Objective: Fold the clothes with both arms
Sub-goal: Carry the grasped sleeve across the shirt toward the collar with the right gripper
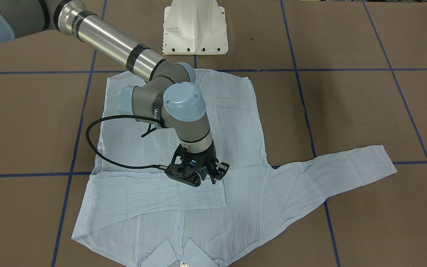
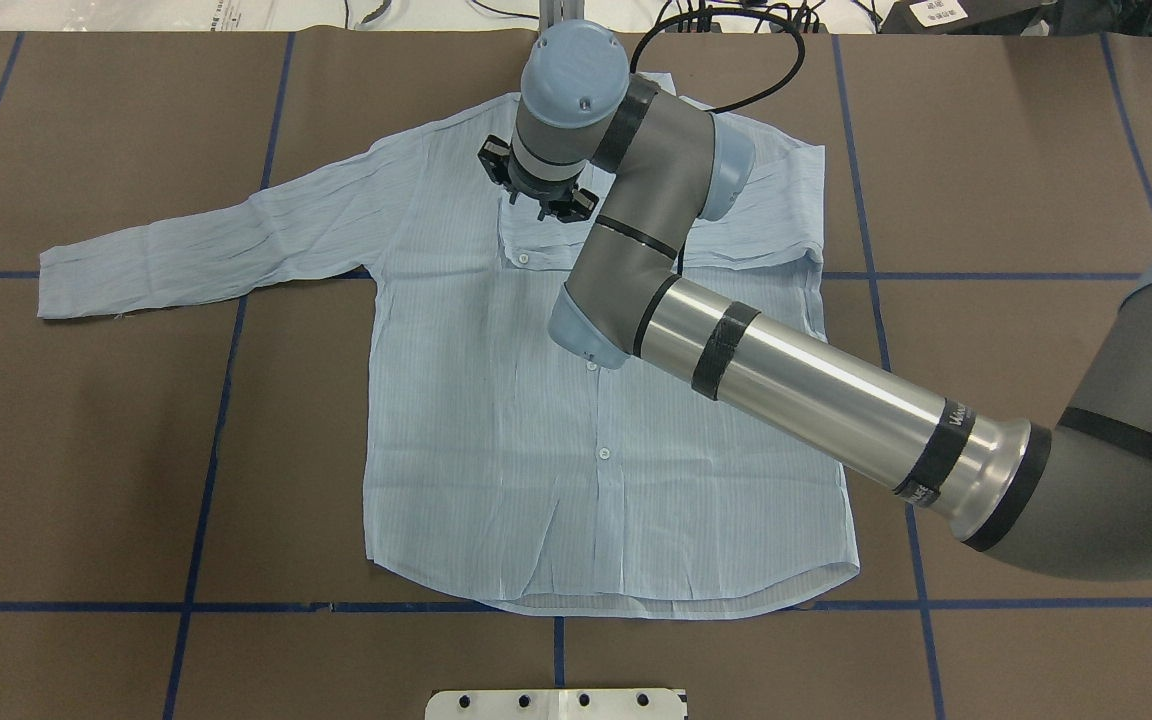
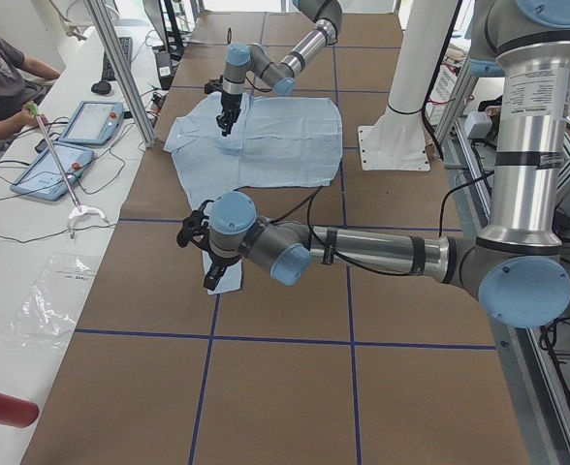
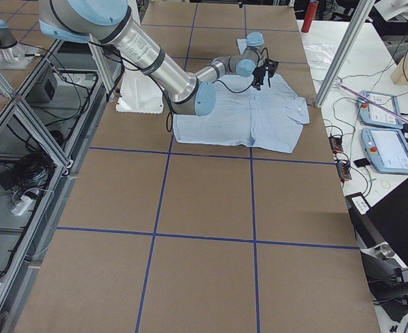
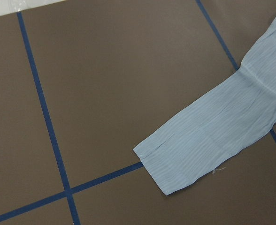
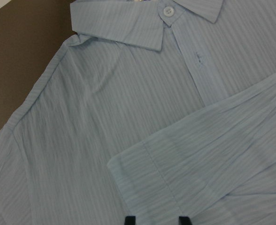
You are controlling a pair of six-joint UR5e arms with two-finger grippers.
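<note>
The shirt [image 2: 556,420] lies flat, buttons up, in the middle of the bench [image 2: 86,450]. Its hem is toward the robot's edge and its collar [image 6: 142,23] toward the far edge.

As far as the pictures show, the folding has only begun. The sleeve on the robot's right [image 1: 154,196] is laid across the chest, with its cuff ending near the button line. The other sleeve [image 2: 206,250] is stretched straight out toward the left end of the bench. Its cuff [image 5: 175,164] lies flat on the brown surface beside a blue tape line. The body shows no fold across or along it.

The right arm [image 2: 816,390] reaches over the shirt. The right pincer [image 1: 216,173] hangs just above the end of the folded sleeve. It is spread: in the right wrist view its fingertips [image 6: 131,219] stand apart with nothing between them.

The left arm [image 3: 382,252] is out toward the left end, and the left pincer [image 3: 210,274] is over the outstretched cuff. It is spread wide, though the left wrist view shows no fingers.

By my reading one step is finished. Left to do are bringing the outstretched sleeve in, then turning in the sides and doubling the body from hem to collar.
</note>
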